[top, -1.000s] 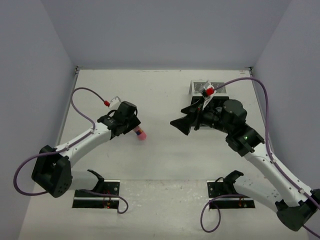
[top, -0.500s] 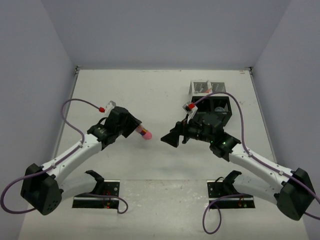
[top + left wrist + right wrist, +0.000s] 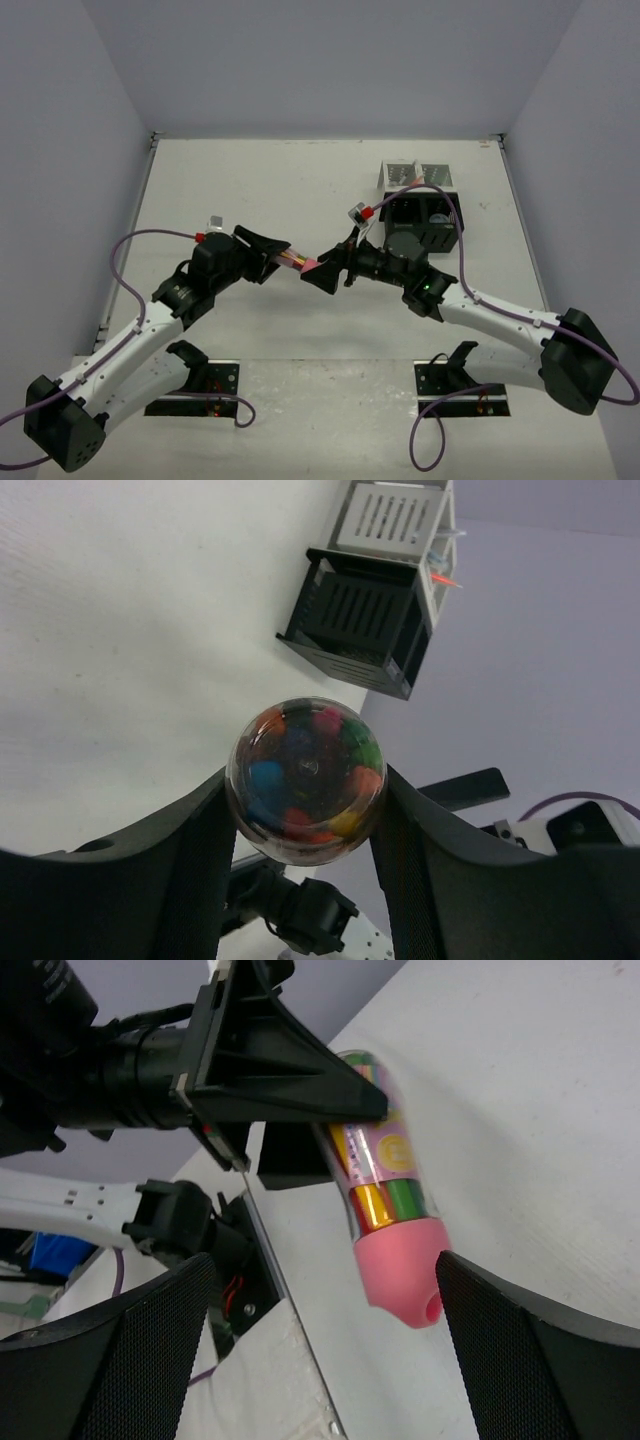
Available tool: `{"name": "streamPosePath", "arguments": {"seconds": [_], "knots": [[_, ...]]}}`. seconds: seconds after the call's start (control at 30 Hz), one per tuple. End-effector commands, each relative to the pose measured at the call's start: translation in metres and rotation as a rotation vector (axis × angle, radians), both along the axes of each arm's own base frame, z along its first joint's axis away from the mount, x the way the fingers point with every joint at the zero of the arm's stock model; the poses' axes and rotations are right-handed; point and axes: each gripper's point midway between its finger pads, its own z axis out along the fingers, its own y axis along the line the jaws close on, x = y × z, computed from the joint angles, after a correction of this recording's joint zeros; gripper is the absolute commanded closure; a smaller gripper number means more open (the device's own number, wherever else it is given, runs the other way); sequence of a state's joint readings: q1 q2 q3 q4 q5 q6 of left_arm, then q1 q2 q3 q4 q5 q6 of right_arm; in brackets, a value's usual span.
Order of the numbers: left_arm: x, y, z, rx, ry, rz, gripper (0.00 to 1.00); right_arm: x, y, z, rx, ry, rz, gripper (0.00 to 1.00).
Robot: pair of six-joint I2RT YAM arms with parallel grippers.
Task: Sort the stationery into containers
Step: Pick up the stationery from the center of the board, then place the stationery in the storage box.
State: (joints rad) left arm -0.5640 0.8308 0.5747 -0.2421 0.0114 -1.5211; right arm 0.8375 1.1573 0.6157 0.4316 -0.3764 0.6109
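On the left of the pale worktop [image 3: 250,190], the left arm [image 3: 150,320] reaches up and rightward from its base towards the middle. Its left claw [image 3: 280,259] is clenched on a clear tube [image 3: 298,263], which points right and lies roughly level over the middle of the worktop. It clears the surface. In the left wrist view the tube is seen end-on. Its round transparent end is packed with pink, green, blue, orange and yellow sticks and is pressed between the two black fingers [image 3: 185,870]. The tube's far end carries a pink cap [image 3: 311,264]. The cap sits just at the mouth of the right claw [image 3: 318,273], which faces left towards it. That claw is released. In the right wrist view its mesh-textured fingers [image 3: 110,1360] stand wide apart, with the pink cap between them and touching neither. The right arm [image 3: 500,320] runs back from there to its base at the lower right. Behind it, near the back right of the worktop, a black mesh box [image 3: 428,215] stands with a white mesh box [image 3: 415,176] touching its far side. An orange pen [image 3: 445,580] pokes from the white box.
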Motion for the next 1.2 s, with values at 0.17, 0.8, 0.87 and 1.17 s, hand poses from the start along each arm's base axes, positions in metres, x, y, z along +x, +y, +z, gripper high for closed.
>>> {"name": "streamPosePath", "arguments": {"seconds": [0.17,0.8,0.87,1.17], "knots": [[-0.007,-0.014,0.056,-0.219,-0.090,-0.036,1.00,0.012,-0.002,0.028,0.049,-0.167,-0.054,0.06],[-0.020,-0.015,0.059,-0.302,-0.047,-0.039,1.00,0.005,0.021,0.041,0.095,-0.223,-0.023,0.61],[-0.020,-0.016,0.058,-0.307,-0.039,-0.034,1.00,0.004,0.022,0.043,0.095,-0.220,-0.015,0.79],[-0.013,-0.017,0.059,-0.200,-0.100,-0.060,0.74,0.010,0.009,0.041,0.001,-0.161,-0.085,1.00]]}}
